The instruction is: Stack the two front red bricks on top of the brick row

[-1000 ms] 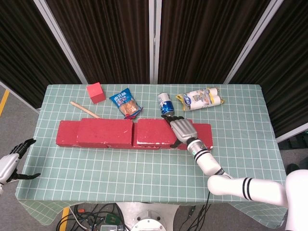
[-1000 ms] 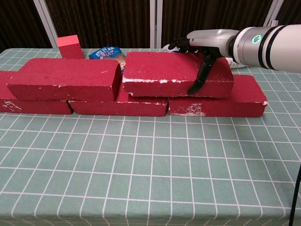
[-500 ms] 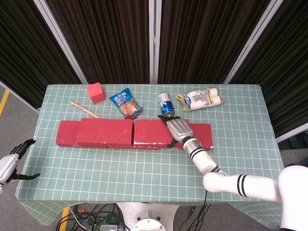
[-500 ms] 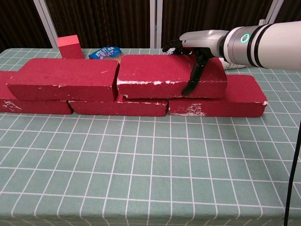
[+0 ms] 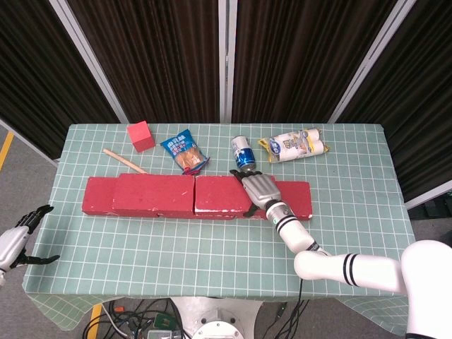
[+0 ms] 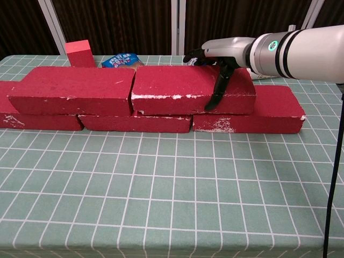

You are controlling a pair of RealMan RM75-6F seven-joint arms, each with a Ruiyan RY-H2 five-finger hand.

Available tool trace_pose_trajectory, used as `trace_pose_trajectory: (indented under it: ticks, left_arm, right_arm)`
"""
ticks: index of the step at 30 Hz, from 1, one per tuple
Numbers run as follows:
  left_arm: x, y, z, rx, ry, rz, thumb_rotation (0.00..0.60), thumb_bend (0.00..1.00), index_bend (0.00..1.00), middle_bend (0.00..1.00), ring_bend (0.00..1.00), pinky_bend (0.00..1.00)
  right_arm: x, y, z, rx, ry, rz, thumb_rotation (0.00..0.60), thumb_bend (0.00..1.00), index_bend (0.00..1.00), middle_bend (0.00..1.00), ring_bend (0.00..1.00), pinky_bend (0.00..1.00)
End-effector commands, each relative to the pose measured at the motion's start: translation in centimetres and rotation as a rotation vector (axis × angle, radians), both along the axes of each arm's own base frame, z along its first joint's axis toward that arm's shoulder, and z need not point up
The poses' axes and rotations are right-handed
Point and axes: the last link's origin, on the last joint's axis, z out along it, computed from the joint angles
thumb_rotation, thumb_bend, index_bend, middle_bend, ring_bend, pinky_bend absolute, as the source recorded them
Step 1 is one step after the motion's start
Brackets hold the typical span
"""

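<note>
Bricks now sit in two layers along the middle of the table [image 5: 353,233]: a bottom row [image 6: 247,115] of red bricks running from the left edge toward the right, and two more laid on top. The left upper brick [image 6: 72,90] and the right upper brick [image 6: 185,88] meet almost end to end, each bridging a joint in the row below, which looks like the reason for their offset placement. The right hand [image 5: 260,191] lies over the right end of the right upper brick, fingers [image 6: 217,91] draped down its front face and others curled over the back edge, so it grips the brick, probably to nudge it snug against its neighbour. The left hand [image 5: 18,236] hangs off the table's left edge with fingers spread and nothing in it.

Behind the bricks, toward the far edge, stand a small red cube [image 5: 140,135], a wooden stick [image 5: 124,161], a blue snack bag [image 5: 184,152], a blue can [image 5: 243,151] and a white and yellow packet [image 5: 294,145]. The last three carry printing, but none of it is legible at this size
</note>
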Motion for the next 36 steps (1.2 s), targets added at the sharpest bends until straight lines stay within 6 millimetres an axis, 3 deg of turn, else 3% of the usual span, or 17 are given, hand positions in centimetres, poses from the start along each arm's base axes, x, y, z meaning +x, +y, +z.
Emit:
trace_pose_trajectory:
  ticks: [1,36]
  left_arm:
    - [-0.01,-0.05,-0.12,-0.003,0.001,0.000,0.600,0.00,0.01,0.00,0.00,0.00]
    - [-0.51,-0.30,-0.26,-0.011,-0.004,0.015,0.600,0.00,0.01,0.00,0.00,0.00]
  right_arm:
    - [0.12,0.02,-0.17,0.000,-0.006,0.000,0.600,0.00,0.02,0.23,0.18,0.28]
    - [0.28,-0.10,-0.90,-0.006,-0.024,-0.018,0.600,0.01,0.02,0.20,0.17,0.26]
